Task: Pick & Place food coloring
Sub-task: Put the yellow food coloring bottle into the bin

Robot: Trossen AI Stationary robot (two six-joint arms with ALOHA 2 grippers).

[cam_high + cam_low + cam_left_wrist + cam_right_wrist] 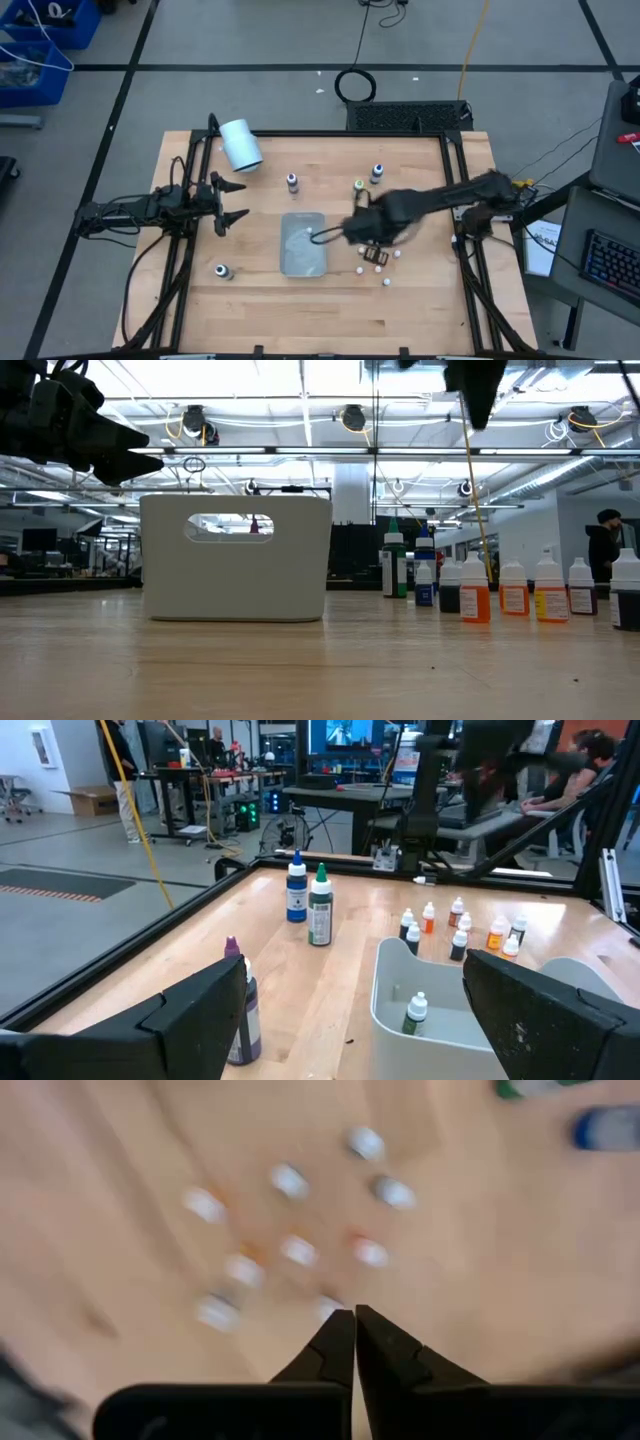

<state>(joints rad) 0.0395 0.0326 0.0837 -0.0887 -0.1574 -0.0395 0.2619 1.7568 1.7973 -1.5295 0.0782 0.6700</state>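
The food coloring is a cluster of tiny bottles (378,258) standing on the wooden table to the right of the clear tray (303,243); they also show in the left wrist view (460,930) and blurred in the right wrist view (290,1250). One tiny white-topped bottle (415,1010) stands inside the tray. My right gripper (355,1315) is shut and empty, up above the cluster (340,233). My left gripper (232,203) is open and empty at the table's left side, facing the tray (352,968).
A big white cylinder (240,145) lies at the far left. Larger bottles stand on the table: purple-topped (292,182), green (358,186) and blue (377,172) beyond the tray, and one (222,270) near the front left. A black frame edges the table.
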